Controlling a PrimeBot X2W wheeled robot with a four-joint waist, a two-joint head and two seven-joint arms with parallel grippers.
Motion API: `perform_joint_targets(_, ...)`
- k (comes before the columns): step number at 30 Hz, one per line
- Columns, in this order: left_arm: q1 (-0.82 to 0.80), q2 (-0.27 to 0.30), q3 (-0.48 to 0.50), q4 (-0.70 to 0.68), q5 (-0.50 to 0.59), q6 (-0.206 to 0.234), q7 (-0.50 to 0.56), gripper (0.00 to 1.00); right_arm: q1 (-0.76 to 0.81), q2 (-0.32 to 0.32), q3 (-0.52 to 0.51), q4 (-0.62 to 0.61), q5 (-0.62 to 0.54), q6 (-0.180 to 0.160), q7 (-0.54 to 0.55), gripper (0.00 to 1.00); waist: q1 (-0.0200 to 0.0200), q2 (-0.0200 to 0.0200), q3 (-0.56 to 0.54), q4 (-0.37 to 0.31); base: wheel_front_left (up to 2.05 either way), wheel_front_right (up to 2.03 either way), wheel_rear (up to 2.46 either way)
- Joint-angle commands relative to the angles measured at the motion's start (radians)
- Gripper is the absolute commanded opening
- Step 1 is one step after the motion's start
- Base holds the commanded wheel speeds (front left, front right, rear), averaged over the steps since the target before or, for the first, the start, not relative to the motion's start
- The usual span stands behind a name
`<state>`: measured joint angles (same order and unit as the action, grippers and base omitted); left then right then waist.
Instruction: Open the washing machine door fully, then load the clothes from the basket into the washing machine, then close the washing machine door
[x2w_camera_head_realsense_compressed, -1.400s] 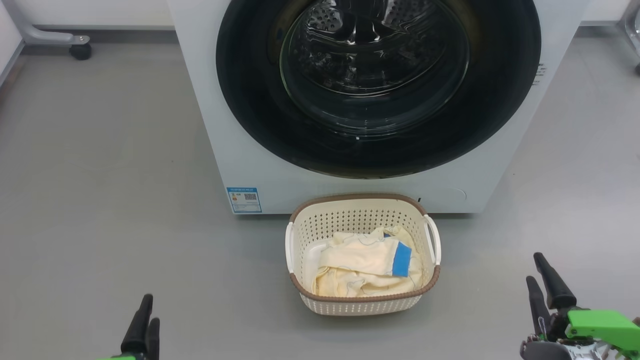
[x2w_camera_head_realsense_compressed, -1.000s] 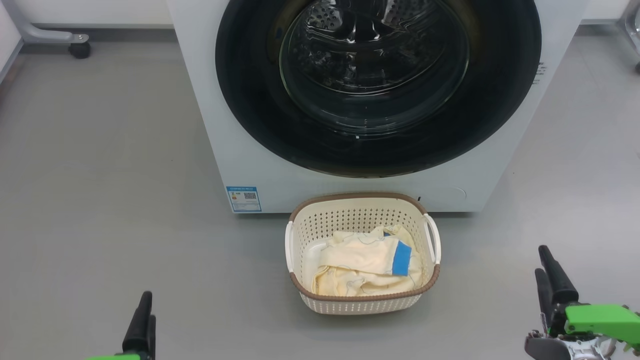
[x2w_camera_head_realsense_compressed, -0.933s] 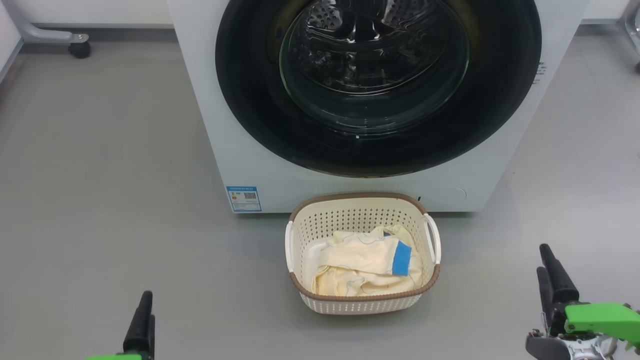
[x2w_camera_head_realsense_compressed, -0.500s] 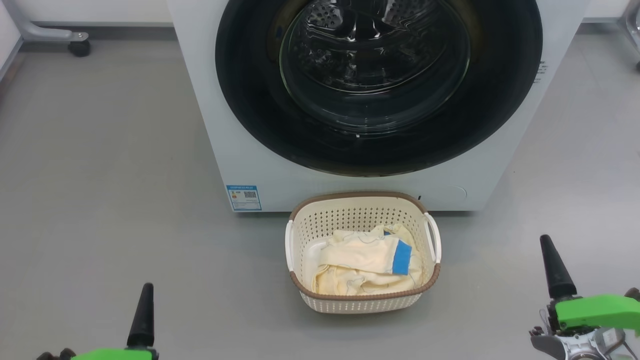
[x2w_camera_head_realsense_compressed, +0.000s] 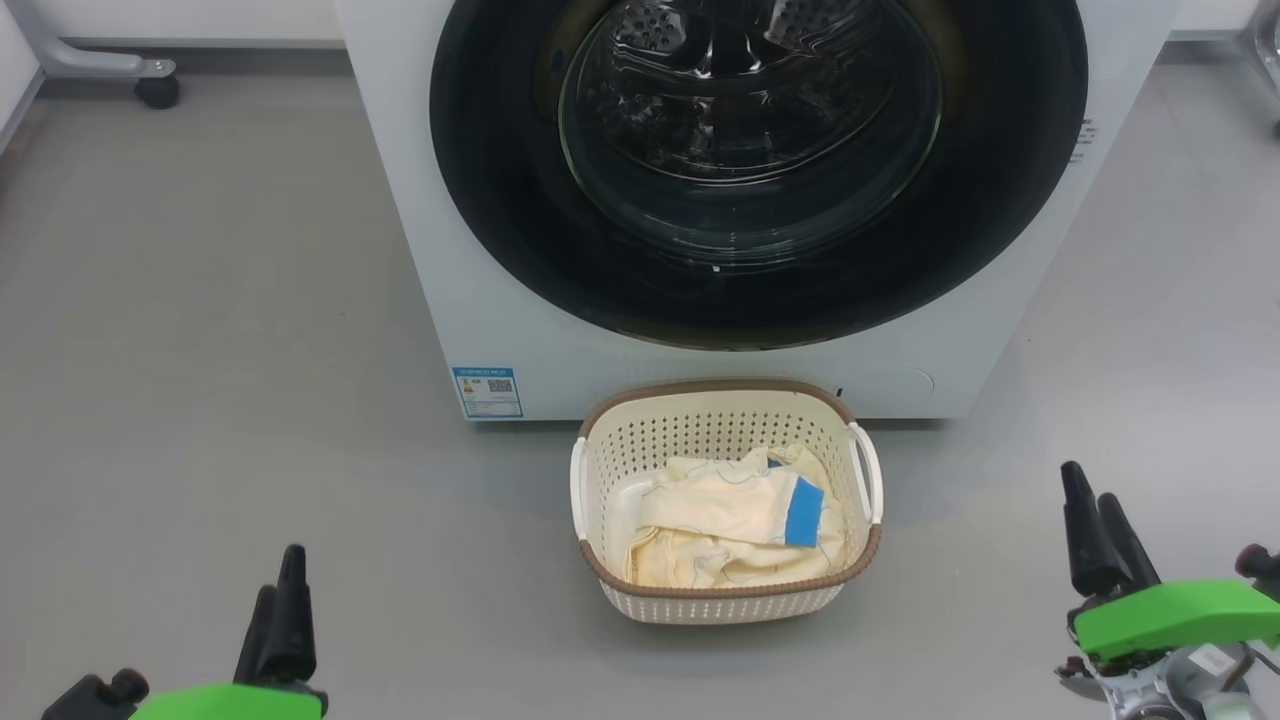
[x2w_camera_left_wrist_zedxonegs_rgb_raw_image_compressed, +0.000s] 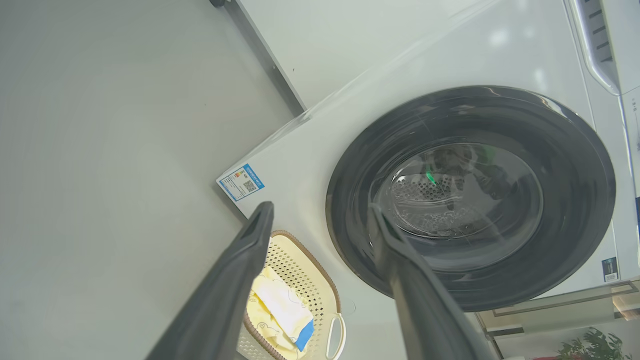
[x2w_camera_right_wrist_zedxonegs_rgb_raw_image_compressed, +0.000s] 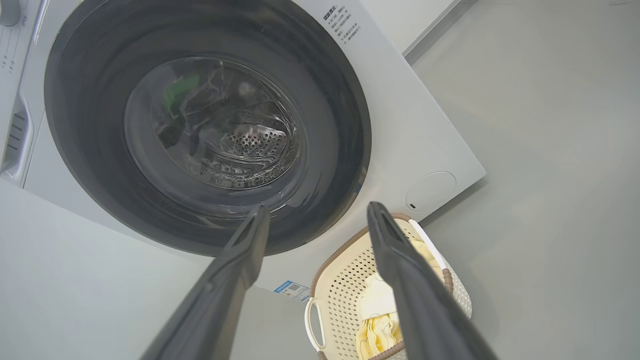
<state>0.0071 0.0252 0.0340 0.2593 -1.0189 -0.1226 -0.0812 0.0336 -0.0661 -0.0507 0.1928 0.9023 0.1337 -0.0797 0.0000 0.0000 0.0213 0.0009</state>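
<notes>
**Status: door closed, basket loaded, both pincers empty**

The washing machine door (x2w_camera_head_realsense_compressed: 750, 150) sits flush in the front of the washing machine (x2w_camera_head_realsense_compressed: 520, 340); the steel drum is visible through its glass. The basket (x2w_camera_head_realsense_compressed: 720, 387) stands on the floor (x2w_camera_head_realsense_compressed: 200, 350) just in front of the machine, below the door. The clothes (x2w_camera_head_realsense_compressed: 730, 520) lie inside it, blue patch toward my right.

A blue sticker (x2w_camera_head_realsense_compressed: 487, 391) is fixed low on the front panel at my left, and a round cover (x2w_camera_head_realsense_compressed: 915, 382) at my right.

The floor is smooth, matte grey. A castor (x2w_camera_head_realsense_compressed: 157, 90) on a grey metal leg stands by the far wall at my left.

My left gripper (x2w_camera_head_realsense_compressed: 279, 575) and right gripper (x2w_camera_head_realsense_compressed: 1088, 485) hang low on either side, well apart from the basket. Both have their fingers spread wide and hold nothing.
</notes>
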Motion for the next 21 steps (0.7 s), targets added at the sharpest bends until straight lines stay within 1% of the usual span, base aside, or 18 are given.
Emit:
perform_joint_targets(1, -0.031, 0.016, 0.023, -0.041, 0.032, -0.004, -0.012, 1.00, -0.028, -0.028, 0.015, -0.042, -0.033, -0.002, -0.013, 1.00, 0.0000, 0.0000, 0.000, 0.000, 0.00, 0.00, 0.00)
perform_joint_targets(14, -0.021, 0.018, 0.006, -0.085, 0.233, -0.005, -0.050, 1.00, -0.020, -0.045, 0.042, -0.051, -0.225, -0.002, -0.051, 1.00, 0.0000, 0.0000, 0.008, 0.001, 0.00, 0.00, 0.00)
perform_joint_targets(21, -0.018, 0.019, 0.000, -0.108, 0.319, -0.006, -0.071, 1.00, -0.016, -0.058, 0.059, -0.058, -0.319, -0.002, -0.072, 1.00, 0.0000, 0.0000, 0.012, 0.003, 0.00, 0.00, 0.00)
